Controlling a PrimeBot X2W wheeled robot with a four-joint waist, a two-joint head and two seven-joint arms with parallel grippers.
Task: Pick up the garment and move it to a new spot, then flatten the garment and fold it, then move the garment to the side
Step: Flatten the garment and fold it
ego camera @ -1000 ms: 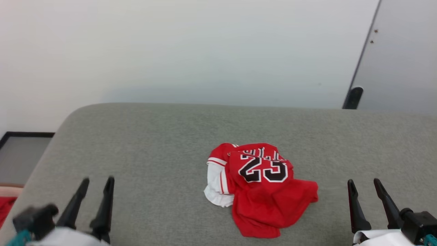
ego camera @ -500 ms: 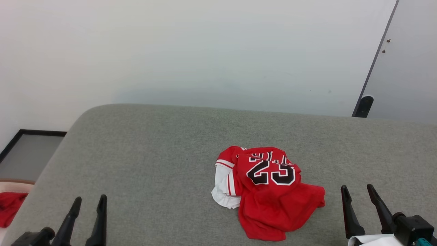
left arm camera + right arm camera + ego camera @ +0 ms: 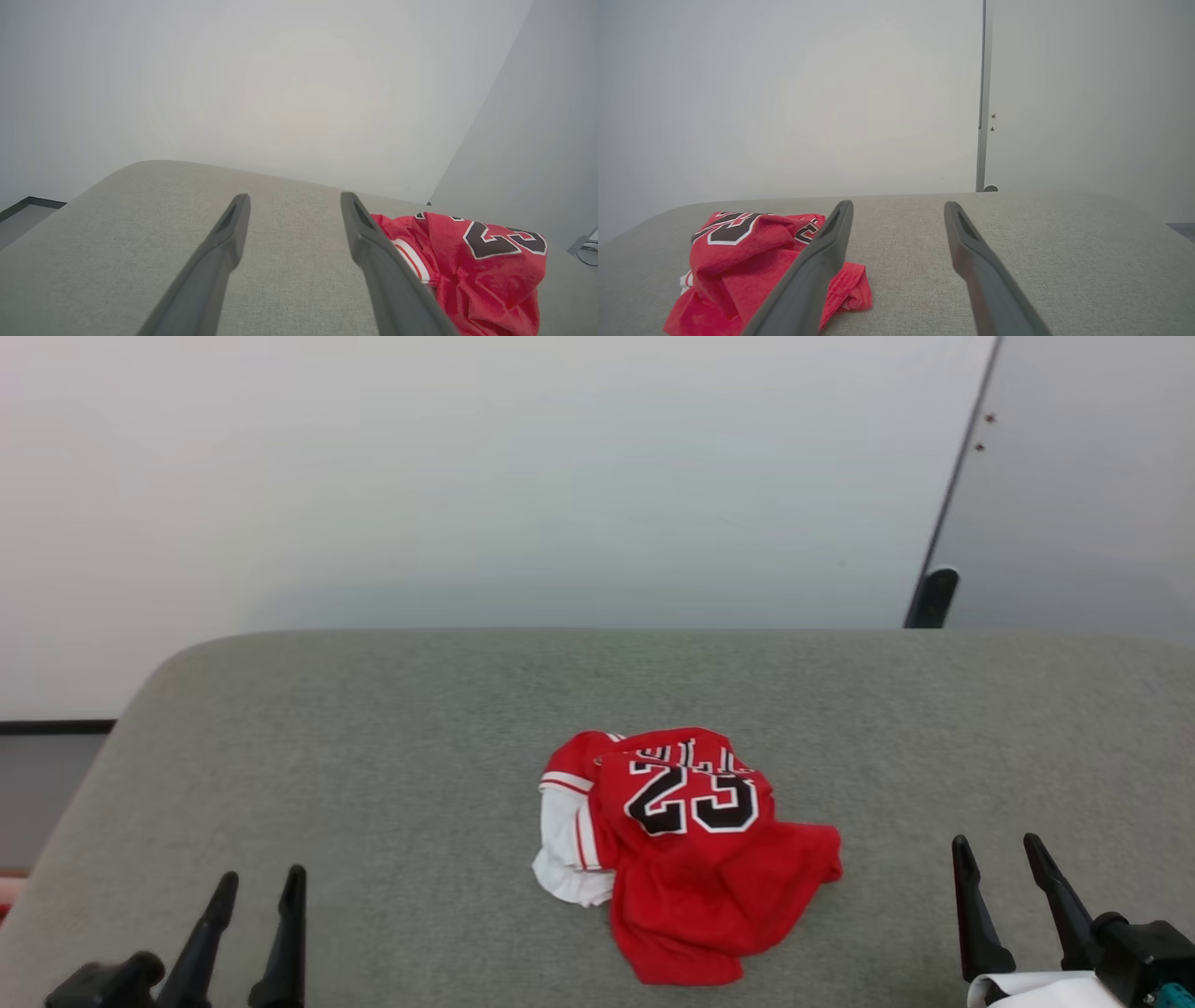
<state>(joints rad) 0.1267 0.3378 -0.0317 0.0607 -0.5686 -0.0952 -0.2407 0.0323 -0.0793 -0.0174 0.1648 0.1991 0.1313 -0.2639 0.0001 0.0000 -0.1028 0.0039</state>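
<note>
In the head view, the garment (image 3: 686, 854) lies crumpled near the middle of the grey cushion (image 3: 373, 756), its "23" facing up and a white sleeve (image 3: 565, 840) spilling out on its left. The left gripper (image 3: 263, 875) and right gripper (image 3: 995, 842) sit low at either side, well apart from the cloth. Both have their fingers spread and hold nothing.

In the left wrist view, the left gripper (image 3: 295, 198) points over bare cushion with its fingers parted, and the garment (image 3: 486, 270) lies off to their right.

In the right wrist view, the right gripper (image 3: 899, 205) is likewise parted and empty. The garment (image 3: 733, 266) lies to its left, and one finger partly hides the loose red hem, which seems the nearest edge.

The pick-up has not begun. A good grasp would pinch a raised fold near the top of the heap. It should go deep enough to catch several layers, so the shirt lifts whole and does not trail.
</note>
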